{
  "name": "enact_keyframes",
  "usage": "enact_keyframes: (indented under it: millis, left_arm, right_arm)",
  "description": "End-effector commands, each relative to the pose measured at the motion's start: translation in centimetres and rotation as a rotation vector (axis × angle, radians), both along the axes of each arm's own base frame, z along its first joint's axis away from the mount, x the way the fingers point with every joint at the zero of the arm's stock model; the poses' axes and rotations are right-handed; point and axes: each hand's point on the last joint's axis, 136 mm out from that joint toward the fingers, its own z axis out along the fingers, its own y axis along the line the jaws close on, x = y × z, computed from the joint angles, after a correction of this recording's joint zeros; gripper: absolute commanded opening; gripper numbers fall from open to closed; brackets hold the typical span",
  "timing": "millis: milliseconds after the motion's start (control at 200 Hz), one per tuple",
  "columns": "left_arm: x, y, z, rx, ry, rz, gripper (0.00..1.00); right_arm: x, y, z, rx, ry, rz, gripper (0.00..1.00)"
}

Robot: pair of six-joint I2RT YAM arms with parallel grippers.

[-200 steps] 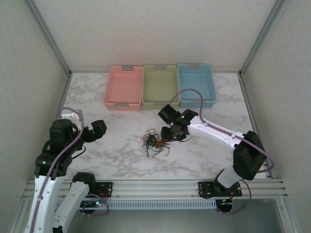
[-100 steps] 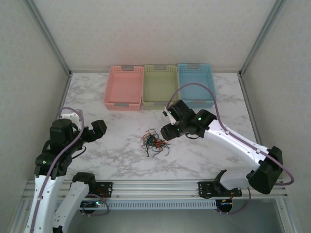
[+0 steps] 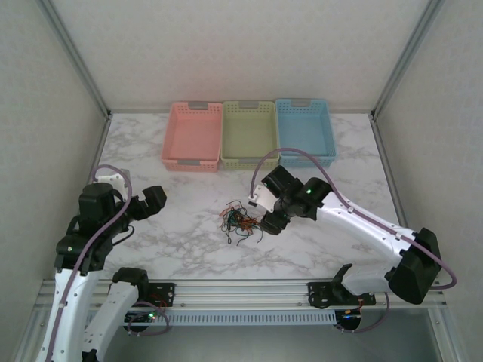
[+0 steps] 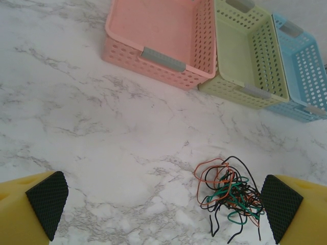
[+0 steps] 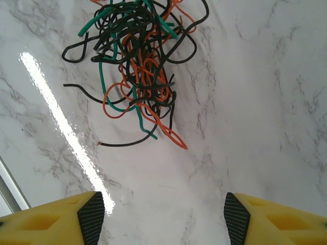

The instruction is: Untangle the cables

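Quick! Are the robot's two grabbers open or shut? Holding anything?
Left gripper: jaws open, holding nothing.
Right gripper: jaws open, empty; the tangled clump of thin black, orange and green cables lies ahead of it, not gripped.

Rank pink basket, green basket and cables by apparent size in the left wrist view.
1. Pink basket
2. green basket (order unsure: pink is nearer, both cropped)
3. Cables, clearly smallest

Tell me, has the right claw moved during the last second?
Yes. The right claw has risen a little and turned.
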Motion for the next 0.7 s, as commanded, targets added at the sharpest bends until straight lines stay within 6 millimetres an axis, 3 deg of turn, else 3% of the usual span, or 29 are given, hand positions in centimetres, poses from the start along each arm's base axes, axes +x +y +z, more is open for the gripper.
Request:
enact_keyframes:
  millis: [0, 385, 696]
  left_arm:
    - [0.1, 0.0, 0.0, -0.004, -0.013, 0.001, 1.00]
    - [0.0, 0.1, 0.1, -0.003, -0.016, 0.006, 1.00]
    - [0.0, 0.1, 0.1, -0.004, -0.017, 0.004, 1.00]
  right_arm:
    - [0.6, 0.5, -1.1, -0.065, -0.012, 0.078, 0.67]
    - [2.5, 1.9, -3.4, -0.128, -0.013, 0.102, 0.67]
    - [2.0, 2.9, -3.8, -0.087, 0.032, 0.109, 0.56]
